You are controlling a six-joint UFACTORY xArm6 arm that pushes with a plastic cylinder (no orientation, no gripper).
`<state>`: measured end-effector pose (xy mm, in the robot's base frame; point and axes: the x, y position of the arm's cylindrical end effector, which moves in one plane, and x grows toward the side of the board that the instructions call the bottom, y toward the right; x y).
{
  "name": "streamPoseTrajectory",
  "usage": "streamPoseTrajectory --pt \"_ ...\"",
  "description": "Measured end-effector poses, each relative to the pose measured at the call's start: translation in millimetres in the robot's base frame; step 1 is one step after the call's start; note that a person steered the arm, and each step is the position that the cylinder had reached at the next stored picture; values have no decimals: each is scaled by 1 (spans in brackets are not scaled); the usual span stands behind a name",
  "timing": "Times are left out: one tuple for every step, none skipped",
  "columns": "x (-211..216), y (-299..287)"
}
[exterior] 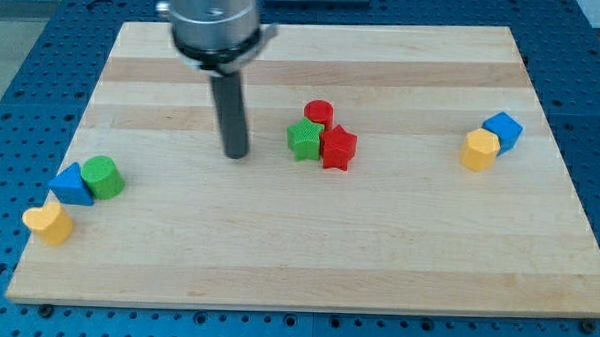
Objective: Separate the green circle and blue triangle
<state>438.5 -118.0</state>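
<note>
The green circle sits near the board's left edge, touching the blue triangle on its left. My tip rests on the board well to the right of and above this pair, and left of a central cluster of blocks. It touches no block.
A yellow heart lies just below the blue triangle. At the centre a green star, a red circle and a red star sit together. At the right a blue cube touches a yellow hexagon.
</note>
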Motion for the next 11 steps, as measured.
streamPoseTrajectory --pt "0 -78" --pt "0 -141" --pt "12 -186" --pt "22 -186" --pt "32 -185" --pt "40 -183" --pt "47 -171" --pt "51 -141" --pt "51 -105" --pt "51 -67" --pt "51 -38"
